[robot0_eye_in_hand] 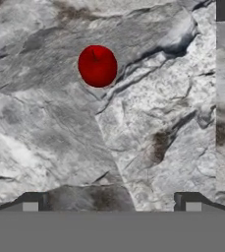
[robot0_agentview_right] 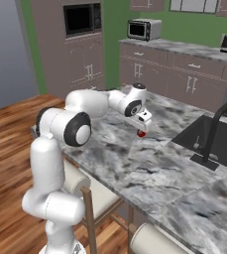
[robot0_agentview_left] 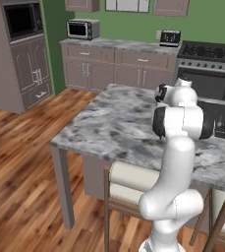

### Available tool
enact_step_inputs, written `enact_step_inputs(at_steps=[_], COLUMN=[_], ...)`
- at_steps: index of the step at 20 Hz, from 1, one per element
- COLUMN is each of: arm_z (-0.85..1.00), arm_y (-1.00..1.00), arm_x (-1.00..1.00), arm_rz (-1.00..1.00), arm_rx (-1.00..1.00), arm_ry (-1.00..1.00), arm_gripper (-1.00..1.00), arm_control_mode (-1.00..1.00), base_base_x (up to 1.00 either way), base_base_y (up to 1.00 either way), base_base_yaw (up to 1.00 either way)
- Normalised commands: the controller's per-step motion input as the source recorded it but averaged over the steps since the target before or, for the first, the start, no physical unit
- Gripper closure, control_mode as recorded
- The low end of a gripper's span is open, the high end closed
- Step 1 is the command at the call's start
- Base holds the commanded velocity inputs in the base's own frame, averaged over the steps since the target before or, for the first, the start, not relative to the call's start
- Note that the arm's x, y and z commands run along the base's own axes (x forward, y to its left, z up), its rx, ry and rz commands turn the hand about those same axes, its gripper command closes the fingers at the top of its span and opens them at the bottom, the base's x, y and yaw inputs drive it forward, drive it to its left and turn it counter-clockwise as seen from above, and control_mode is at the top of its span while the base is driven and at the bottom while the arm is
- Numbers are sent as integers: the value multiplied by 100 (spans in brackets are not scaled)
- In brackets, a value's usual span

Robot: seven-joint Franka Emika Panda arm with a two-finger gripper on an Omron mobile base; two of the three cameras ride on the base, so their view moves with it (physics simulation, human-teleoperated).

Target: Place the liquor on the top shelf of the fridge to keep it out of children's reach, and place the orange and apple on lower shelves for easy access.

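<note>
Hand view: apple [robot0_eye_in_hand: 98, 66] lies on the grey marbled tabletop [robot0_eye_in_hand: 148, 123], stem dimple showing, in the upper left part of the picture, ahead of the two dark fingertips [robot0_eye_in_hand: 29, 203] and in line with the gap between them, slightly left of its middle.
Jaws: spread wide, nothing between them; bare stone fills the gap.
Right base view: jaws [robot0_agentview_right: 142, 124] point down over the tabletop [robot0_agentview_right: 154, 163], just above the apple [robot0_agentview_right: 141, 133], which shows as a small red spot right under the white hand. Touching or apart, I cannot tell from here.
Arm: white, bent at the elbow, reaching forward and low over the island from the near edge.
Left base view: arm [robot0_agentview_left: 180, 147] rises at the lower right and blocks the hand; tabletop [robot0_agentview_left: 114, 123] stretches away to the left of it.
Sink: dark basin [robot0_agentview_right: 209, 141] set into the tabletop to the right of the apple, well apart from it, with a dark tap [robot0_agentview_right: 215, 126] standing at its near edge.
Stools: pale cushioned seats [robot0_agentview_left: 128, 184] tucked under the near edge of the island.
Background: toaster oven [robot0_agentview_left: 83, 29] on the far counter, stove [robot0_agentview_left: 207, 66] to its right, microwave [robot0_agentview_left: 21, 19] built into the tall cabinet at left.
Floor: wood planks [robot0_agentview_left: 20, 172].
</note>
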Motion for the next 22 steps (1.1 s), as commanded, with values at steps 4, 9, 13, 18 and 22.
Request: enact_step_inputs(at_steps=[4, 9, 13, 18, 22], arm_z=[-32, -28, -26, -21, -19], arm_y=[0, 0, 0, -1, -9], arm_x=[35, 30, 21, 17, 17], arm_rz=[0, 0, 0, 0, 0], arm_rx=[0, 0, 0, 0, 0], arm_ry=[0, 0, 0, 0, 0], arm_gripper=[-100, -100, -100, -100, -100], arm_control_mode=[-100, -100, -100, -100, -100], base_base_x=[0, 0, 0, 0, 0], base_base_y=[0, 0, 0, 0, 0], base_base_yaw=[0, 0, 0, 0, 0])
